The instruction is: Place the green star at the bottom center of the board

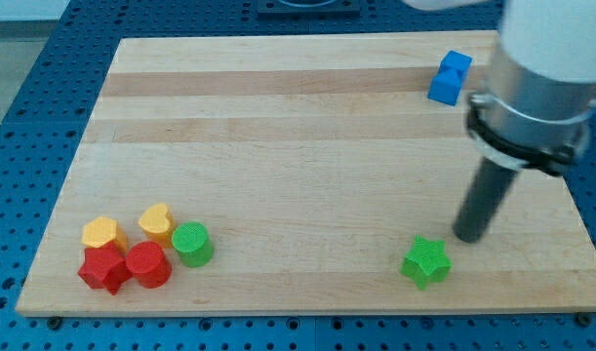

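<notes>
Green star, blue block, pale board

Lighting was bright, even and diffuse, apparently from overhead; the wooden board showed a soft pale sheen across its middle, without hard glare. Shadows were short and faint, tucked close under each block. The arm's housing at the view's upper right appeared soft and blurred; block edges looked slightly soft.

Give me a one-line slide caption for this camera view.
My tip sits just up-right of the green star near the board's bottom edge, right of center; other blocks cluster bottom-left.
</notes>
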{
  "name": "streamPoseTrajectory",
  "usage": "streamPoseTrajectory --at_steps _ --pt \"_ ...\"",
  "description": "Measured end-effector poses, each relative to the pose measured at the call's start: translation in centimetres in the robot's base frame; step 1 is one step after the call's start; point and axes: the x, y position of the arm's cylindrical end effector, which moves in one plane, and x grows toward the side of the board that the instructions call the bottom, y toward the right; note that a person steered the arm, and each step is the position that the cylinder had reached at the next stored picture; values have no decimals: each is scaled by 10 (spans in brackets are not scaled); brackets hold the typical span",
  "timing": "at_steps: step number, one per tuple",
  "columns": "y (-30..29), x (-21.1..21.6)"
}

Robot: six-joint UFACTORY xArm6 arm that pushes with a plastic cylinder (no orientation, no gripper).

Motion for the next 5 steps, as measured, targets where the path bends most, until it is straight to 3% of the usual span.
streamPoseTrajectory --at_steps 1,3,5 --pt "-5 30" --pt "-37 44" --pt "-73 -2"
